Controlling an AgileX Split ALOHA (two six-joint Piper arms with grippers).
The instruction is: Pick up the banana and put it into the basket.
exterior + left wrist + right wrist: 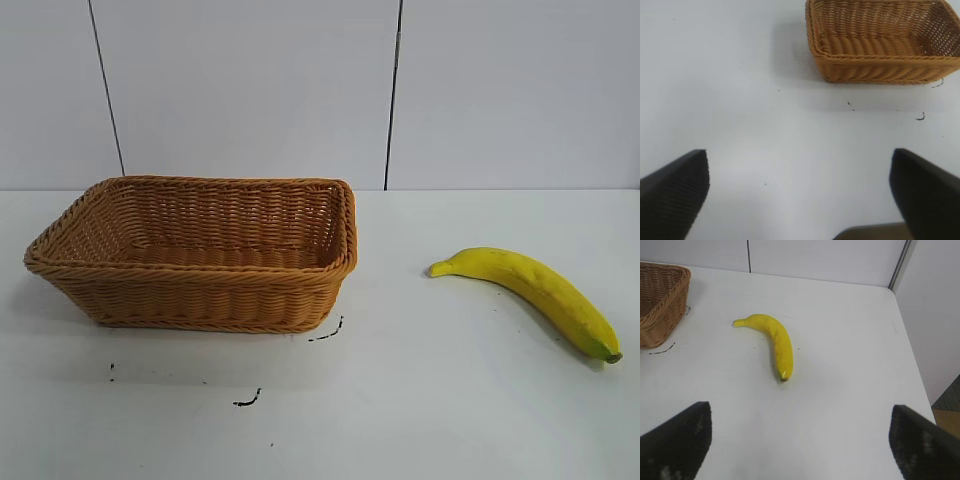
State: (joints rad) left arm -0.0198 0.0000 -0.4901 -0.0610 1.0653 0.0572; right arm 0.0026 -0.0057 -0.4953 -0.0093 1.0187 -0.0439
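The yellow banana lies on the white table at the right, its dark end toward the front right. It also shows in the right wrist view, well ahead of my right gripper, which is open and empty above bare table. The tan wicker basket stands empty at the left. It also shows in the left wrist view, far ahead of my left gripper, which is open and empty. Neither gripper shows in the exterior view.
Small black marks dot the white table in front of the basket. A white panelled wall stands behind. The table's right edge shows in the right wrist view, with floor beyond it.
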